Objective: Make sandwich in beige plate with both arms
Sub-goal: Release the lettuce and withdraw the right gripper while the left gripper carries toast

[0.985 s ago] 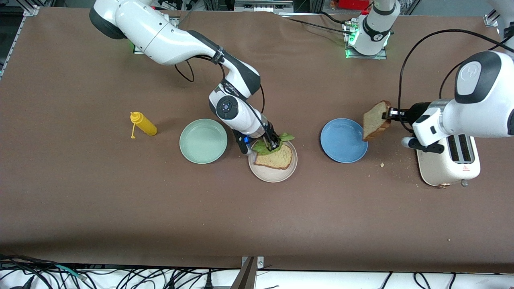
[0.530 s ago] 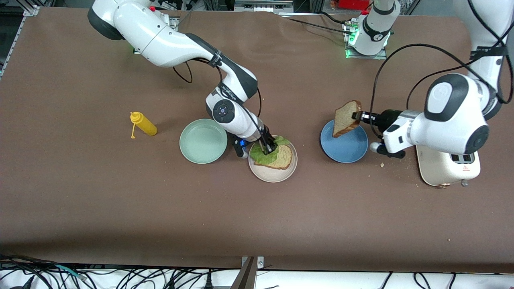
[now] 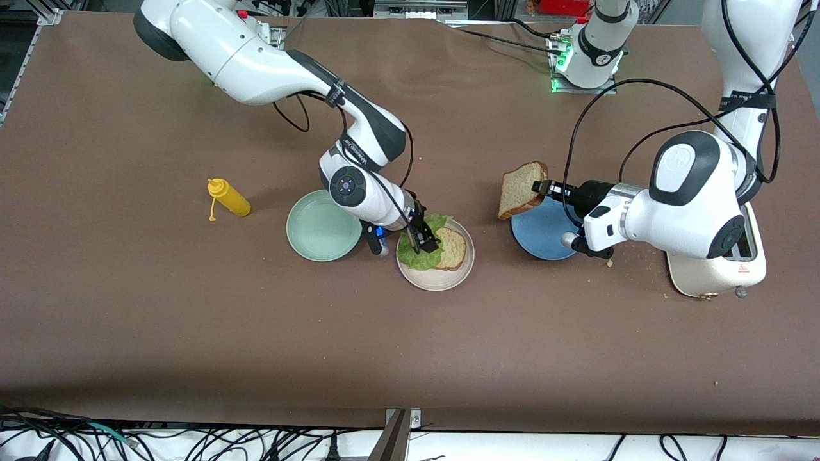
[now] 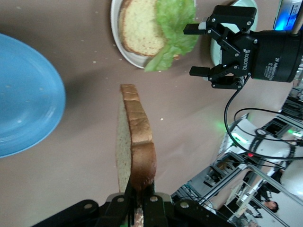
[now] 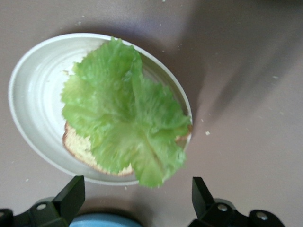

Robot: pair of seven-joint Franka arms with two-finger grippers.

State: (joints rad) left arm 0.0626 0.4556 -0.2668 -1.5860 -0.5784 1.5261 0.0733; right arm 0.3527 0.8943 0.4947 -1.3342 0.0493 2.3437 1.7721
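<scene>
- Right gripper hangs over the beige plate, jaws spread wide with nothing between them. The lettuce leaf lies free below the fingertips, draped on the bottom slice.
- The leaf sits off-centre: one ruffled edge spills over the plate rim on the mint-green plate side, leaving bread bare at the other end.
- Left gripper is clamped tight on the crust of the second slice, held on edge, dangling straight out from the fingertips, over the rim of the blue plate.
- Step in hand, as I read it: get the right arm clear, then bring the top slice across.
- To do it well, lift the right fingers straight up so they don't drag the leaf, and tip the held slice flat before lowering it squarely onto the lettuce.
- Risk: a tilted drop could shove the leaf further off.
- Writing: the right gripper's body reads "ROBOTIQ" in the left wrist view. The toaster carries a small red warning mark, unreadable.
</scene>
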